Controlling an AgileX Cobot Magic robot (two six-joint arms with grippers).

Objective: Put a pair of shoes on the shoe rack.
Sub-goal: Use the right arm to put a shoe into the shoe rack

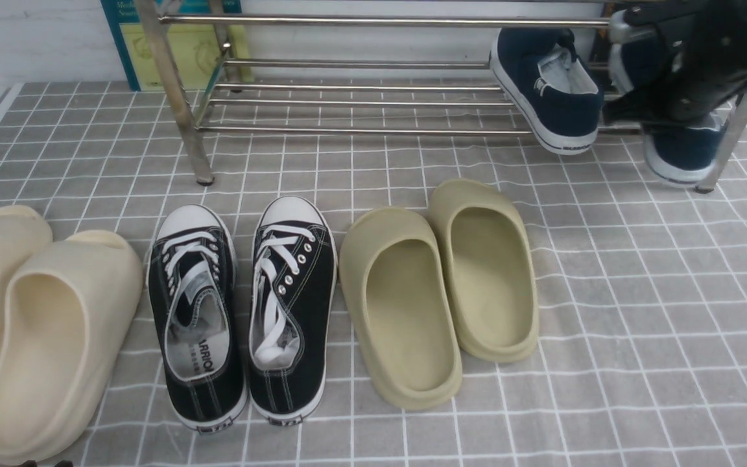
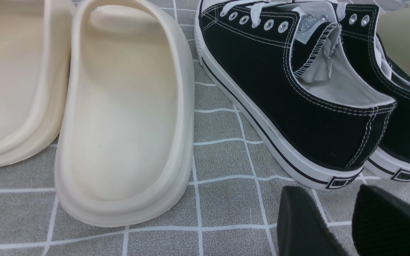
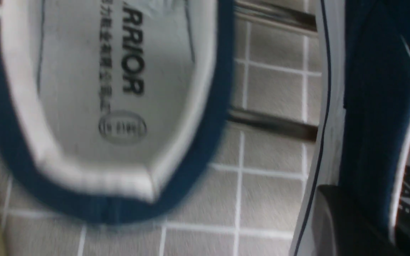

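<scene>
The right gripper [image 3: 365, 206] is closed on the side wall of the right navy sneaker [image 1: 685, 149], a navy-blue canvas slip-on with a white rubber sole; one finger is on the outer side of the fabric and the other is inside the opening. The left gripper [image 2: 329, 195] stands open, with a gap between its two fingertips and nothing held, on the near side of the rack and well apart from it.

There is one shoe rack [image 1: 373, 131], low and wide, made of shiny silver metal tubes. Two navy sneakers make up the pair: the left navy sneaker [image 1: 571, 110], of the same canvas and white rubber, lies across the rack's lower tier toward its right end, heel reaching over the front bar. The right one is just beside the rack's right front leg, its heel also out past the front bar.

On the near side of the rack are three more pairs, six shoes: two black canvas lace-up sneakers [image 1: 299, 279] with white toe caps, two olive-green foam slides [image 1: 516, 285] and two cream foam slides [image 1: 114, 272]. One teal-and-yellow book [image 1: 146, 52] stands behind the rack's left end. Grey cloth with white grid lines [image 1: 639, 363] lies under the rack.
</scene>
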